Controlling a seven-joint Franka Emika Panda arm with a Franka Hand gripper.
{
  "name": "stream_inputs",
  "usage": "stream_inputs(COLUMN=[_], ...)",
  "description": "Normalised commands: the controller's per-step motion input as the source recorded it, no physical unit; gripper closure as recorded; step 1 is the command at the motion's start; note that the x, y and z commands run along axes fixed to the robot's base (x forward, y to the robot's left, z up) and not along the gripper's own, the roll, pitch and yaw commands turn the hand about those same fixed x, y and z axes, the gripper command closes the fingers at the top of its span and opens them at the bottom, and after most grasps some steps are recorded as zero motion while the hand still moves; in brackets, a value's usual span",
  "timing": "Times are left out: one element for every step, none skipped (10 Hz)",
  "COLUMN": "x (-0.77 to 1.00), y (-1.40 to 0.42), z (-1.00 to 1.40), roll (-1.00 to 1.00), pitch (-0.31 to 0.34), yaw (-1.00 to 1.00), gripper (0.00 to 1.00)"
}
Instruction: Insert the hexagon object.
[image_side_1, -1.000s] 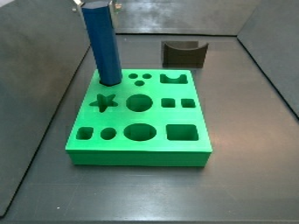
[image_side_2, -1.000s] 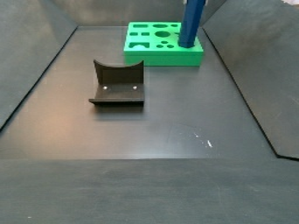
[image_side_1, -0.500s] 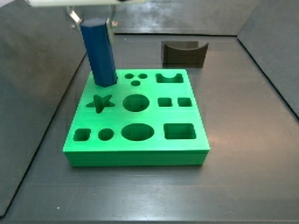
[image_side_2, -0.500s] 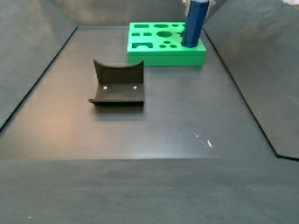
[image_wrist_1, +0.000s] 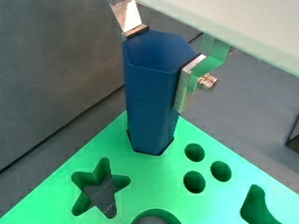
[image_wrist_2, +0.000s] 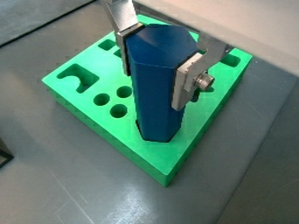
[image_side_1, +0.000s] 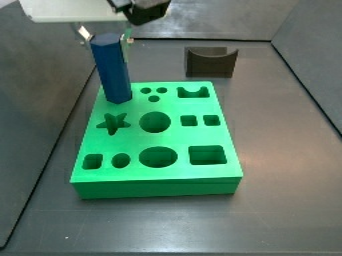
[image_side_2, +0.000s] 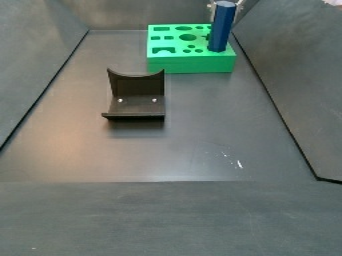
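Note:
The hexagon object (image_side_1: 111, 75) is a tall blue peg standing upright at the far left corner of the green board (image_side_1: 201, 178). Its lower end sits in the corner hole. It also shows in a side view (image_side_2: 222, 28) and in both wrist views (image_wrist_1: 152, 96) (image_wrist_2: 158, 96). My gripper (image_side_1: 104, 36) is above the board and shut on the peg's upper end, with a silver finger (image_wrist_2: 184, 79) flat against each of two opposite sides. The gripper shows in both wrist views (image_wrist_1: 163, 57) (image_wrist_2: 156, 66).
The board has several other holes, among them a star (image_side_1: 114, 122) and circles (image_side_1: 156, 120). The dark fixture (image_side_1: 211, 61) stands behind the board and shows in a side view (image_side_2: 134, 95). Grey walls enclose the floor.
My gripper has come down with the peg. The peg's top is lower now and its lower end sits deeper in the corner hole.

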Motion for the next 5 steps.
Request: stream_inputs(x=[0.00,0.17,0.10,0.00,0.00], y=[-0.18,-0.15,-0.09,0.00,0.00], z=[-0.42,-0.40,-0.31,-0.04,0.00], roll=[0.19,0.16,0.12,0.00,0.00], pitch=[-0.004,0.000,0.000,-0.024,0.000], yaw=[0.00,0.00,0.00,0.00,0.00], gripper=[1.00,1.00,1.00,1.00,1.00])
